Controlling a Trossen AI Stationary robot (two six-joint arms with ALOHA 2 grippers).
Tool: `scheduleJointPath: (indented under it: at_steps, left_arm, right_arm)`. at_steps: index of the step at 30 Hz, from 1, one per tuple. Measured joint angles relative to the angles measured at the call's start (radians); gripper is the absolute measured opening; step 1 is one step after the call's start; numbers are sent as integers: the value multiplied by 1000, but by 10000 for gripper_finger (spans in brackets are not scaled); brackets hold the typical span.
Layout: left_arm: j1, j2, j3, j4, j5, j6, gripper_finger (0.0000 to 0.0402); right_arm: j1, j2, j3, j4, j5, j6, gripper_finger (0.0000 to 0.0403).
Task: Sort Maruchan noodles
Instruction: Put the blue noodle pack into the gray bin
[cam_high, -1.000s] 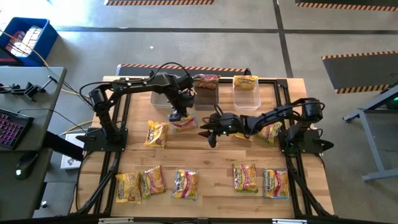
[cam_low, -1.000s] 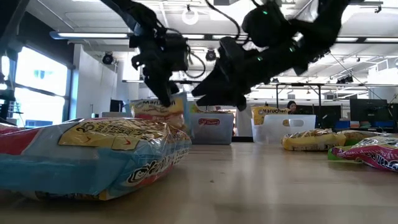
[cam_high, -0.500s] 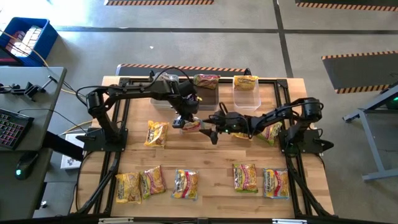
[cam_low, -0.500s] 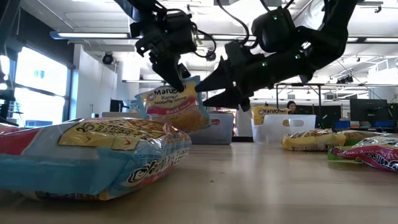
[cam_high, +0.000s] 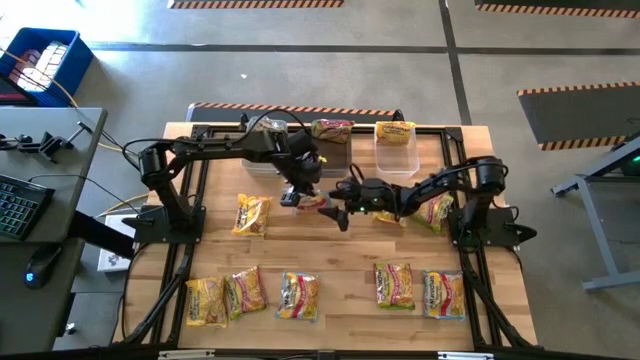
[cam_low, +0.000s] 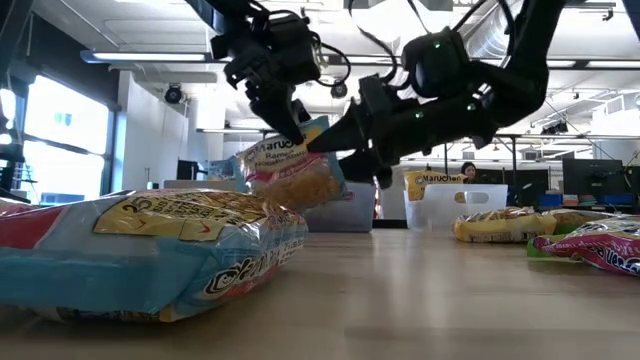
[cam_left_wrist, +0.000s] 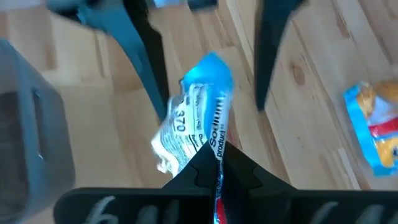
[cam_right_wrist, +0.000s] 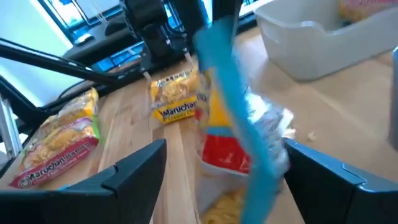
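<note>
1. Progress: only a small part done, going by how things lay.
2. Found one packet lying on top of the middle tub, and one more packet in the clear tub just to the right of the middle tub. Took both as already sorted.
3. Saw the held packet up in the air, off the table, just in front of the middle tub. Yellow and red, with a blue edge.
4. Saw the left gripper pinched tight on the top edge of that packet, so that it hung down from the fingers.
5. Saw the right gripper right beside the same packet, in front of the middle tub, with its fingers spread most of the way, one on each side of the packet. Gripped nothing yet. Looked like a hand-over from one arm to the other, about to happen.
6. Counted the unsorted ones: a lone packet in front and to the left of the middle tub, two packets by the right arm in front and to the right of it, and a row of about five packets at the table edge far from the middle tub.
7. Guessed at much left to do: finish passing this one, drop it in its tub, then pick up all the others one by one.
</note>
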Motion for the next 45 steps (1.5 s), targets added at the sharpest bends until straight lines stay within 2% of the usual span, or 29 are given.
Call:
scheduleJointPath:
  at_steps: [5, 8, 11, 18, 22, 31, 34, 36, 45]
  left_arm:
    - [0, 0, 0, 42, 1, -31, 0]
    - [2, 0, 0, 42, 0, -37, 0]
    - [3, -2, 0, 41, 3, -44, 0]
    - [8, -37, 0, 38, 4, -53, 5]
    - [8, -81, 0, 16, 3, -44, 29]
    - [8, -195, 1, -82, -5, -141, 117]
    - [8, -215, 1, -117, -37, -164, 140]
    - [8, -214, 1, -130, -66, -178, 153]
    - [-15, -186, 0, -161, -57, -192, 184]
  right_arm:
    - [0, 74, 55, 1, 16, 24, 298]
    - [1, 102, 81, 0, 42, 27, 281]
    - [0, 106, 88, 1, 56, 36, 245]
    - [1, 106, 90, 26, 52, 8, 127]
    - [1, 106, 90, 51, 23, -34, 91]
    - [1, 106, 90, 101, -5, -94, 88]
    - [2, 106, 90, 111, -9, -109, 88]
    - [3, 106, 90, 121, -18, -122, 88]
    - [10, 106, 90, 153, -27, -170, 88]
